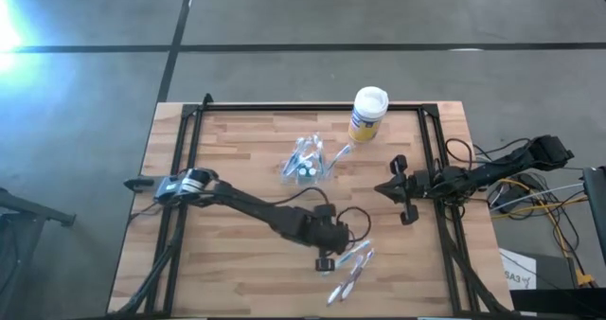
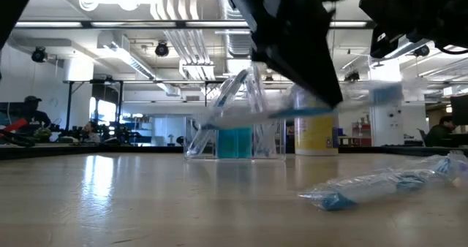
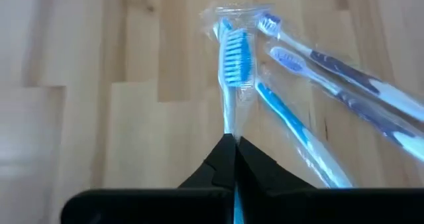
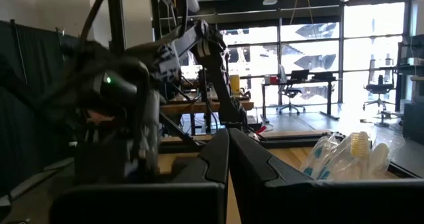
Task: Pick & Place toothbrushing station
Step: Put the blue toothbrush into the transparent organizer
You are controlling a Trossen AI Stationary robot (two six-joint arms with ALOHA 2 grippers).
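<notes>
Left wrist view: left gripper (image 3: 233,144) fingers pinch a wrapped toothbrush (image 3: 233,58); pickup step, next carry it to the clear holder (image 1: 308,161). Right gripper (image 1: 393,189) closed, idle.

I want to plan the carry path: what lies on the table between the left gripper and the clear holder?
In the high view, only bare wood lies between the left gripper and the clear holder.

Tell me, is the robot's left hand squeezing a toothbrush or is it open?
Squeezing. In the left wrist view the left gripper has its jaws shut on the wrapped toothbrush, pinching its handle.
</notes>
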